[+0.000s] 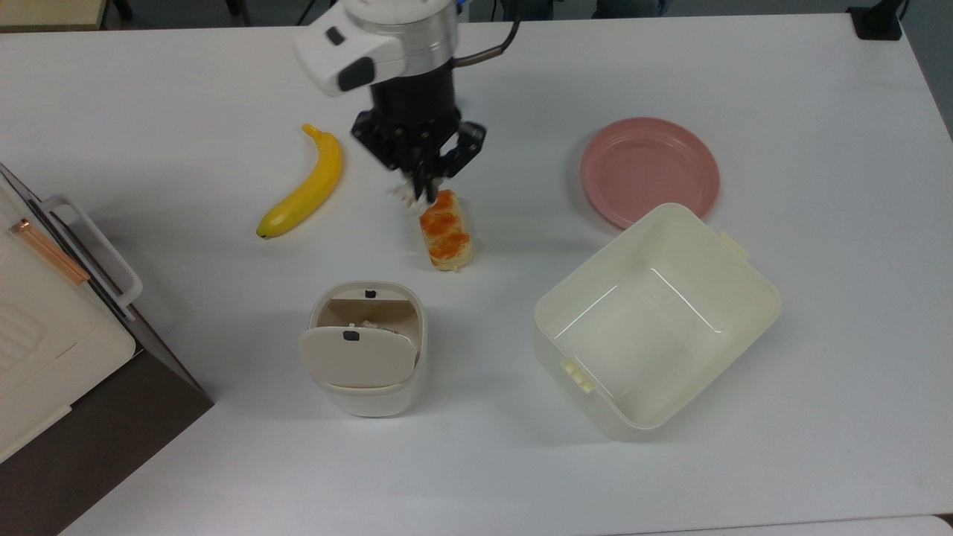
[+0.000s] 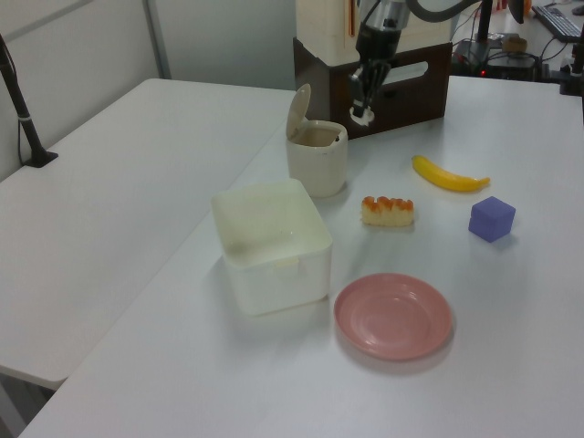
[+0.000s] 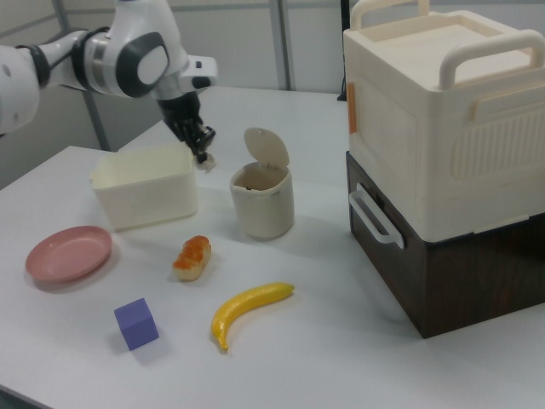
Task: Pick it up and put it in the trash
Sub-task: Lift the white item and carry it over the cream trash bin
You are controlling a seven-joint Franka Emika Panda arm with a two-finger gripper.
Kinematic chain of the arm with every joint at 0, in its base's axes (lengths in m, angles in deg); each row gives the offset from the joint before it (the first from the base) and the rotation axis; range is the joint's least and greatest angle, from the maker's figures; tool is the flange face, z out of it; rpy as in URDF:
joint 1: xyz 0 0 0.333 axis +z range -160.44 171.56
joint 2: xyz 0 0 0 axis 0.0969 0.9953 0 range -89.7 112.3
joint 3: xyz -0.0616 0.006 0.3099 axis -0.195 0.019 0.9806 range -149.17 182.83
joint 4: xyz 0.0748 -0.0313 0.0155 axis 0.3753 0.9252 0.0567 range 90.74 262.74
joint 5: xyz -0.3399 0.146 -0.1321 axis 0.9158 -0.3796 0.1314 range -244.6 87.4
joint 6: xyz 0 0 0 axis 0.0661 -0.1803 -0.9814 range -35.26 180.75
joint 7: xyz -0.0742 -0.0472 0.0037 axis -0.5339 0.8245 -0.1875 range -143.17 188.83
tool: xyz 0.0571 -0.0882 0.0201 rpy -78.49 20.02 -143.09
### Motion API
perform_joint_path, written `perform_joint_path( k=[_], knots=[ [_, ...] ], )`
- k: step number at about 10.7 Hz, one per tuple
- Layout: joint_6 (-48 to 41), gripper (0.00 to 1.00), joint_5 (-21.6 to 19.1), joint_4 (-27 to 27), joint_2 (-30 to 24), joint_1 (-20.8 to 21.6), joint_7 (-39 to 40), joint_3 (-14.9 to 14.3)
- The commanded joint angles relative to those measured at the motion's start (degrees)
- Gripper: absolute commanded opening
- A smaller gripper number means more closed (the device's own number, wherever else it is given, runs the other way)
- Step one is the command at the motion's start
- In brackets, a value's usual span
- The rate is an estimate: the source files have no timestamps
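The tiny whitish paper wad (image 1: 406, 197) (image 2: 362, 116) (image 3: 207, 159) hangs in the air, pinched by my gripper (image 1: 415, 192) (image 2: 362, 108) (image 3: 203, 153), which is shut on it. In the right view the wad is high above the table, a little to the right view's left of the trash. The trash (image 1: 365, 346) (image 2: 318, 155) (image 3: 262, 198) is a small cream bin whose flap lid is tilted open. In the top view the gripper sits just above the upper end of the orange-glazed bread (image 1: 445, 231).
A banana (image 1: 301, 190) (image 3: 251, 311), a pink plate (image 1: 650, 170) (image 2: 392, 316), a large cream square tub (image 1: 655, 320) (image 2: 271, 242) and a purple cube (image 2: 493, 219) (image 3: 136, 324) lie on the white table. A cream-and-brown cabinet (image 3: 443, 170) stands beside the trash.
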Motion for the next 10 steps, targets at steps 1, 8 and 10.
perform_joint_path(
  k=[1, 8, 10],
  knots=[
    [13.7, 0.11, 1.94, -1.77, 7.52, -0.84, 1.18, -0.46],
    [20.82, 1.0, 2.03, -1.08, 8.54, -1.29, -3.75, -2.92],
    [3.56, 1.0, 1.86, -0.37, 4.06, 0.2, -3.75, -2.13]
  ],
)
